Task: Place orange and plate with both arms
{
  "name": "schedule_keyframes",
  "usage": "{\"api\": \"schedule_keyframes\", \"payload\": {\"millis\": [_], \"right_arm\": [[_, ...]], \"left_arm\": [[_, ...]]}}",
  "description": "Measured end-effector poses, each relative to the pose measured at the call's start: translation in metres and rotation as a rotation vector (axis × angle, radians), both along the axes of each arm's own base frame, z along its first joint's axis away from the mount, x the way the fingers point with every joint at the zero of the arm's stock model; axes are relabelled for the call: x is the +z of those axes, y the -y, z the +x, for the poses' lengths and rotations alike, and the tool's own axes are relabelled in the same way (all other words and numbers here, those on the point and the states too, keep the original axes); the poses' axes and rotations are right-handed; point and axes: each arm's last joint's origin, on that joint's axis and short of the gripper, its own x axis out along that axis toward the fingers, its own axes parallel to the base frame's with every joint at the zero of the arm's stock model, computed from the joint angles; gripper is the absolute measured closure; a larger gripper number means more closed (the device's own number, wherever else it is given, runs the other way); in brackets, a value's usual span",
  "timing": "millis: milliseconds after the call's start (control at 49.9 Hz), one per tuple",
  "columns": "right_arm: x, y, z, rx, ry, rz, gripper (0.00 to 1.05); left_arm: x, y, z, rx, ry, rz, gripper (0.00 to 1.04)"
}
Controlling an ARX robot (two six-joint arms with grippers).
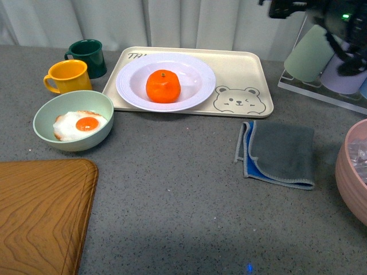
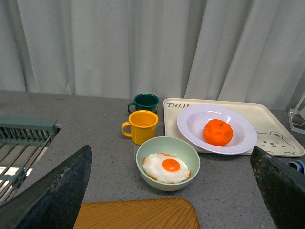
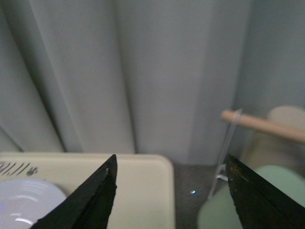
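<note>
A grey speckled bench (image 1: 189,189) is seen from the robot's front camera. At about 12 o'clock a beige tray (image 1: 252,69) with a bear face drawn on it lies flat. On the tray's left part rests the white plate (image 1: 195,91), and the orange (image 1: 163,86) sits in the plate's middle, stem dot up.

At 10 o'clock, a pale green bowl (image 1: 54,112) holds a fried egg (image 1: 80,125). Behind the bowl stand a yellow mug (image 1: 67,76) and a dark green mug (image 1: 87,57), side by side.

At 3 o'clock a folded grey and blue cloth (image 1: 278,153) lies near the tray. At 8 o'clock is a wooden board (image 1: 40,217).

The left claw (image 2: 171,191) is open, its dark fingers wide apart, well short of the bowl. The right claw (image 3: 171,191) is open too, raised beside the tray's far right corner, facing the curtain (image 3: 143,71).
</note>
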Motion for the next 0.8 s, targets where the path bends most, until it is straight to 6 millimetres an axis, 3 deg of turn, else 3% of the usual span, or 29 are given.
{"api": "schedule_keyframes", "payload": {"millis": [160, 360, 721, 801], "right_arm": [[0.007, 0.035, -0.075, -0.03, 0.06, -0.029, 0.75], [0.005, 0.05, -0.122, -0.03, 0.03, -0.04, 1.04], [0.021, 0.071, -0.205, -0.03, 0.035, -0.042, 1.04], [0.02, 0.073, -0.214, -0.026, 0.028, -0.042, 1.04]], "left_arm": [[0.0, 0.0, 0.0, 0.0, 0.0, 0.0, 0.07], [0.0, 0.0, 0.0, 0.0, 0.0, 0.0, 0.07], [0.0, 0.0, 0.0, 0.0, 0.0, 0.0, 0.07], [0.0, 0.0, 0.0, 0.0, 0.0, 0.0, 0.07]]}}
